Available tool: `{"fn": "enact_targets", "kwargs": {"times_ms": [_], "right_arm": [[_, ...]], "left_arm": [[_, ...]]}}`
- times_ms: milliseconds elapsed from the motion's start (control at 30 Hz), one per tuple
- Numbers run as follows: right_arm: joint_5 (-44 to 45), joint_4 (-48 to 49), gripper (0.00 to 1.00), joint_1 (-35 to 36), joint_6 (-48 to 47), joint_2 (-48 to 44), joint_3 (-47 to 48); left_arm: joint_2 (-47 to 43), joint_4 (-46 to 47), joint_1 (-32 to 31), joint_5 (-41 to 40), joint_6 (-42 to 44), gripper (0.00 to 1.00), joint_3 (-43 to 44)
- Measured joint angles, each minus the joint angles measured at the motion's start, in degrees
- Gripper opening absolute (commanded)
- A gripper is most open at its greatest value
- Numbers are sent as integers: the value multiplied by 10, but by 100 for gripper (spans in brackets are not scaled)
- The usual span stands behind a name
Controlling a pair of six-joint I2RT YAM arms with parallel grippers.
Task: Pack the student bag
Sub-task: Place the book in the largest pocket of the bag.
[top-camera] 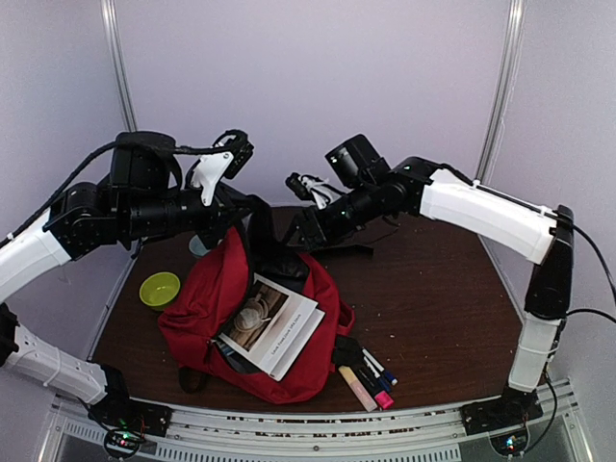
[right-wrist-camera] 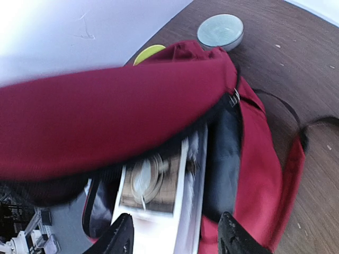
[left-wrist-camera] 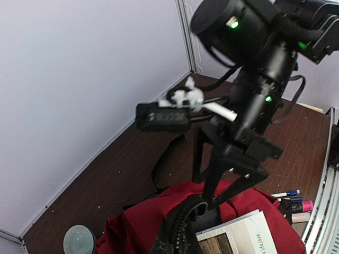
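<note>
The student bag (top-camera: pixel 204 300) lies on the table, red, with its mouth facing right. My left gripper (top-camera: pixel 252 216) is shut on the bag's black zip edge (left-wrist-camera: pixel 186 225) and holds the upper flap (right-wrist-camera: pixel 106 111) raised. A white book with a photo cover (top-camera: pixel 277 325) sticks halfway out of the mouth. My right gripper (right-wrist-camera: pixel 177 239) hovers open over the book (right-wrist-camera: pixel 159 211), one fingertip (right-wrist-camera: pixel 123 238) on each side of it. From above, the right gripper (top-camera: pixel 306 231) is at the bag's top edge, close to the left one.
A yellow-green bowl (top-camera: pixel 160 289) and a grey-blue bowl (right-wrist-camera: pixel 220 30) sit left of and behind the bag. Markers and pens (top-camera: pixel 371 380) lie by the bag's lower right corner. Black straps (top-camera: pixel 351 248) trail behind the bag. Walls close in on three sides.
</note>
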Motion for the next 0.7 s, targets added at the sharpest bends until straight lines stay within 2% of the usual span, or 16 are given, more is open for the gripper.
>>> {"fn": "enact_targets", "kwargs": {"times_ms": [67,233,333,433,533,700], "right_arm": [[16,8,52,0,-9,-61,-59],[14,67,50,7,-42,-273,-301],[7,110,45,32,-51,-332,-407],[3,137,40,64,-52,-315,-467],[0,179,35,82,-40,-277,-486],[-3,268,31,85,-11,-191,-452]], "left_arm": [[0,1,0,-2,-1,0,-1],[0,4,0,-8,-1,0,-2],[1,5,0,-10,-1,0,-3],[4,10,0,-10,-1,0,-3],[8,13,0,-8,-2,0,-3],[14,13,0,5,-3,0,-3]]}}
